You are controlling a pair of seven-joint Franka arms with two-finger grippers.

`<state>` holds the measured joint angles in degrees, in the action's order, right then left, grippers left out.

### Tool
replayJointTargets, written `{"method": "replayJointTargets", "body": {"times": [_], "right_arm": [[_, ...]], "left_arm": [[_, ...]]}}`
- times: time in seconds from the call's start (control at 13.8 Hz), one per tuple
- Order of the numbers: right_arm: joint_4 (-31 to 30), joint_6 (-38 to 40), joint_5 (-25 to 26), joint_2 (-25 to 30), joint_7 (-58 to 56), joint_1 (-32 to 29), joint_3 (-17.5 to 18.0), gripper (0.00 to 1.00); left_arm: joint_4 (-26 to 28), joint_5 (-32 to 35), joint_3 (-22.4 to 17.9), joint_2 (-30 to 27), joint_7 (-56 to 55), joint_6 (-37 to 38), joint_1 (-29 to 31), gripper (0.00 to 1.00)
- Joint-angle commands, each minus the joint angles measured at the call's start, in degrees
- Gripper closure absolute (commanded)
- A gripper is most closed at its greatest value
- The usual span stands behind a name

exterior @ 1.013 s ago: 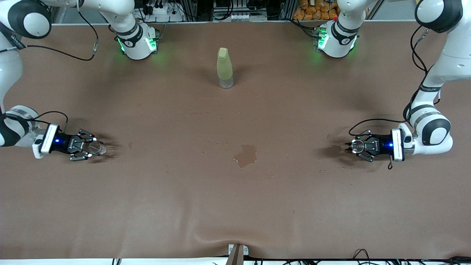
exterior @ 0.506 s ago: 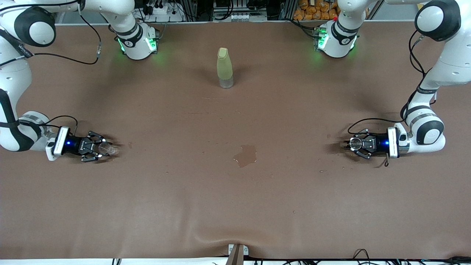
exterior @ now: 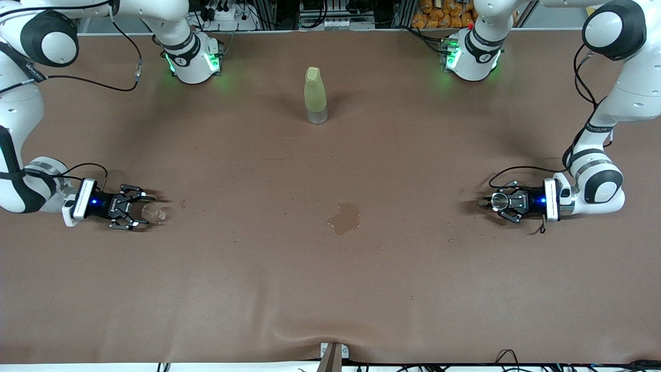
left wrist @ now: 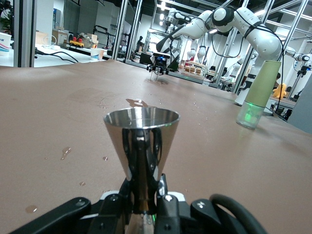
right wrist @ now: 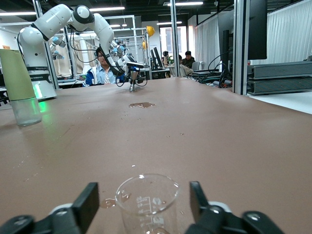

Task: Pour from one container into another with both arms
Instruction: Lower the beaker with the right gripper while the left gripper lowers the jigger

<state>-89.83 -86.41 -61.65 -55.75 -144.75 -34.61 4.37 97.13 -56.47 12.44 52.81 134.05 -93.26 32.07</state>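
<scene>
A clear glass beaker (exterior: 156, 212) stands on the brown table near the right arm's end. My right gripper (exterior: 146, 210) is open, low at the table, its fingers apart on either side of the beaker without touching it. The right wrist view shows the beaker (right wrist: 151, 204) between the spread fingers of that gripper (right wrist: 143, 194). Near the left arm's end, my left gripper (exterior: 490, 202) is shut on a small steel cone cup (exterior: 499, 202), low over the table. In the left wrist view the cup (left wrist: 141, 127) stands upright with its stem held in the gripper (left wrist: 142, 187).
A tall yellow-green bottle (exterior: 315, 95) stands mid-table toward the robots' bases. A small puddle (exterior: 344, 218) lies on the table (exterior: 330, 289) between the two grippers, with droplets scattered around it and near the beaker.
My right gripper lowered the beaker to the table and let go of it, opening its fingers around it. The left gripper sank slightly, still holding the steel cup.
</scene>
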Motion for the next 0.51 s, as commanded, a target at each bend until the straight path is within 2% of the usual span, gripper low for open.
{"method": "replayJointTargets", "body": {"times": [0.0, 0.14, 0.43], "right_arm": [[2.3, 3.8, 1.8, 2.0, 4.0, -1.1, 0.3, 0.0], [4.2, 4.6, 5.9, 4.9, 10.7, -1.1, 0.0, 0.0], [15.2, 10.5, 8.6, 7.1, 32.0, 0.8, 0.5, 0.0]], "left_arm": [[-1.7, 0.9, 0.3, 1.2, 0.9, 0.7, 0.2, 0.64], [-1.7, 1.1, 0.4, 1.2, 0.9, 0.7, 0.2, 0.47], [-1.9, 1.1, 0.4, 0.4, 0.5, 1.4, 0.2, 0.15]]}}
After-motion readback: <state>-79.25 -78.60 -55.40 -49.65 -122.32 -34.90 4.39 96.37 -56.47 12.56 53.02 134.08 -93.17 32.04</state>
